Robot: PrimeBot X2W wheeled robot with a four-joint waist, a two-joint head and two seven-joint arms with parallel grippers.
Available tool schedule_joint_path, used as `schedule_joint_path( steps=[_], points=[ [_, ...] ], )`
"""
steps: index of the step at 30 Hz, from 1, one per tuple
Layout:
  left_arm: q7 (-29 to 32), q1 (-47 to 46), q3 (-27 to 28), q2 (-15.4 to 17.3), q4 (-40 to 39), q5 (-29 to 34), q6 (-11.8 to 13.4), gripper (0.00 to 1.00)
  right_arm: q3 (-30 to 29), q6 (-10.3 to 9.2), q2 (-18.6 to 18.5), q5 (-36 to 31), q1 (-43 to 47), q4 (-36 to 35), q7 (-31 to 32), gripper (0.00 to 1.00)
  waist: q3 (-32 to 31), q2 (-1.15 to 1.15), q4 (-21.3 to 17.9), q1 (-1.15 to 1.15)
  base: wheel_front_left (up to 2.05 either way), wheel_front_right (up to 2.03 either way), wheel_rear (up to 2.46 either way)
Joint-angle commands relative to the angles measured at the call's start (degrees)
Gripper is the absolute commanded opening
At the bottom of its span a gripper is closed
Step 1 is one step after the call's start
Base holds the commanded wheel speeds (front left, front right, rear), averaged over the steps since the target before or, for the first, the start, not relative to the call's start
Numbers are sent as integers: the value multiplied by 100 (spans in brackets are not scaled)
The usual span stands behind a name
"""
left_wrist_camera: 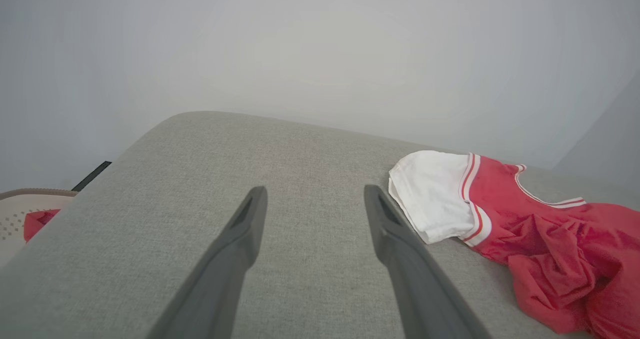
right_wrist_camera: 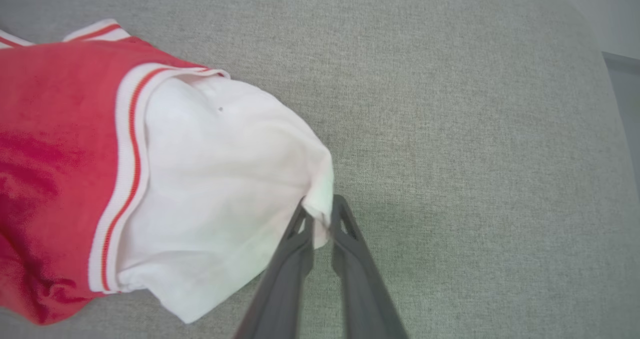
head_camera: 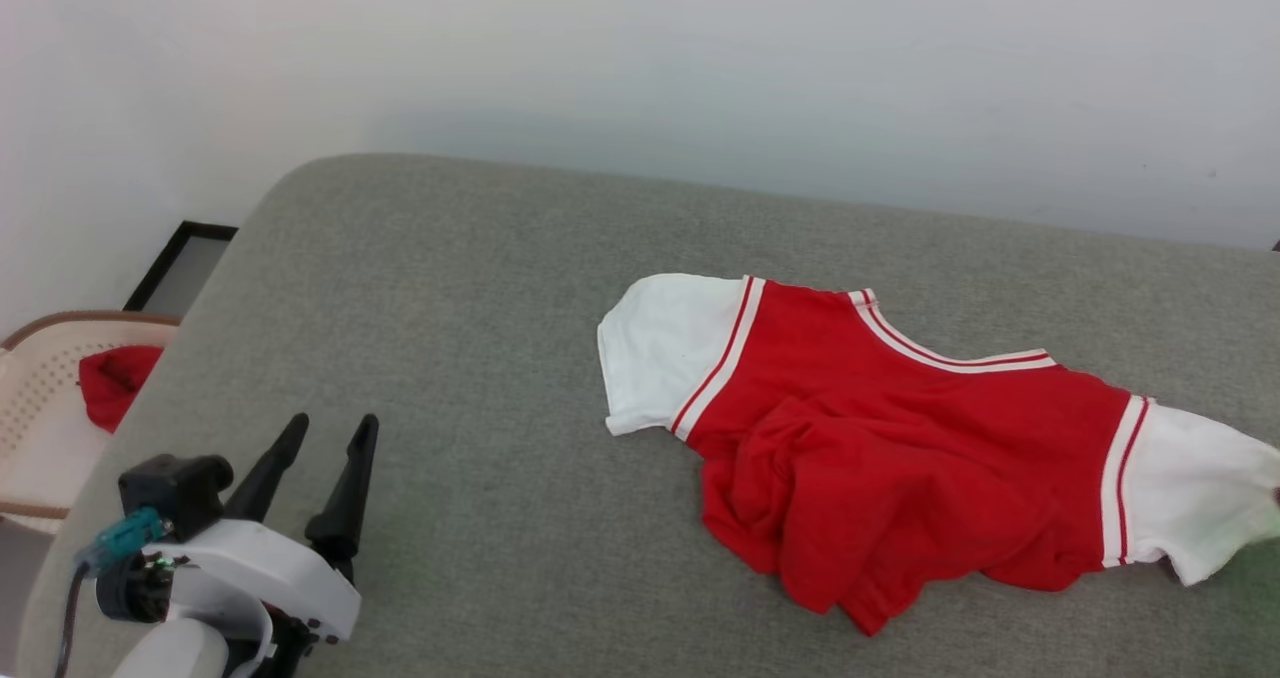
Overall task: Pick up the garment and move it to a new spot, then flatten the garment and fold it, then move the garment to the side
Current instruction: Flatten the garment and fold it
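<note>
Grey padded surface (head_camera: 450,358) w/ garment (head_camera: 880,438), pale wall (head_camera: 700,58)

**Materials / finish**
garment (head_camera: 900,438): soft matt knit cloth, crumpled, ribbed trim.
table (head_camera: 450,308): coarse-woven grey fabric cover, matt.
left gripper (head_camera: 333,421): matt dark plastic fingers, glossy white shell.
basket (head_camera: 40,378): pale perforated plastic.

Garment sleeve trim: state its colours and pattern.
Sleeve trim of the garment: white with thin red stripes, best in the right wrist view.
</note>
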Motion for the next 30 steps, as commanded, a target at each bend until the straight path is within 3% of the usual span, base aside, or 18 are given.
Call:
schedule_joint_path(
  steps=[1,8,14,24,30],
  points=[
    [20,-41,-9,29,-18,-12,-32,100,-32,-4,27,-45,-79,41,-52,100,-2,0,-40,0,0,0,0],
    [127,-65,-26,102,-73,-54,-53,100,-48,-4,77,13,-207,104,-125,100,-52,0,-257,0,0,0,0],
    [259,-65,-26,224,-186,-102,-66,100,-75,-4,178,130,-53,-329,-434,100,-147,0,-529,0,0,0,0],
    [908,-396,-118,480,-352,-273,-198,100,-498,-4,641,-9,670,-1808,-1548,100,-189,0,-1089,0,0,0,0],
    [1611,-932,-220,645,-342,-478,-304,100,-847,-4,1140,-391,1171,-2935,-2133,100,-25,0,-1410,0,0,0,0]
  ],
)
